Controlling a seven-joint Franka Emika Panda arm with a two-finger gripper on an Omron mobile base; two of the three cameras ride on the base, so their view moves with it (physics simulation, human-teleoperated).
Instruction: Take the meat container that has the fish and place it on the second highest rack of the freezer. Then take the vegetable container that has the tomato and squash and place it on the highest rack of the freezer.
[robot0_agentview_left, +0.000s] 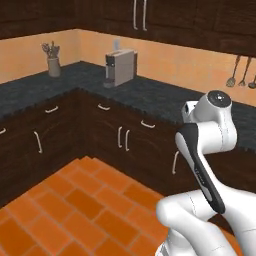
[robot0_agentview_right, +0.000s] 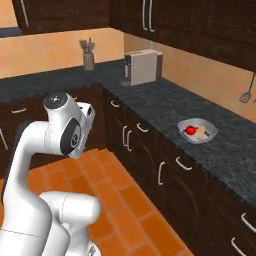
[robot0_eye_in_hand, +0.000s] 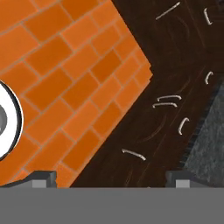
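The vegetable container (robot0_agentview_right: 212, 131), a shallow grey bowl, rests on the dark counter at the right. In it lie the red tomato (robot0_agentview_right: 190, 130) and the pale tan squash (robot0_agentview_right: 201, 132). My arm (robot0_agentview_right: 62, 130) is folded up over the floor, well left of the bowl. In the hand view my gripper (robot0_eye_in_hand: 113, 179) is open with nothing between its fingertips (robot0_eye_in_hand: 43, 178); it looks down at orange floor tiles and dark cabinet fronts. The freezer, its racks and the meat container with the fish are out of view.
A dark L-shaped counter (robot0_agentview_left: 150, 97) runs over wooden cabinets (robot0_agentview_left: 120, 140). A coffee machine (robot0_agentview_right: 143, 66) and a utensil holder (robot0_agentview_right: 89, 59) stand on the counter near its corner. Ladles hang on the wall (robot0_agentview_left: 232, 75). Orange tiled floor (robot0_agentview_left: 75, 205) lies open ahead.
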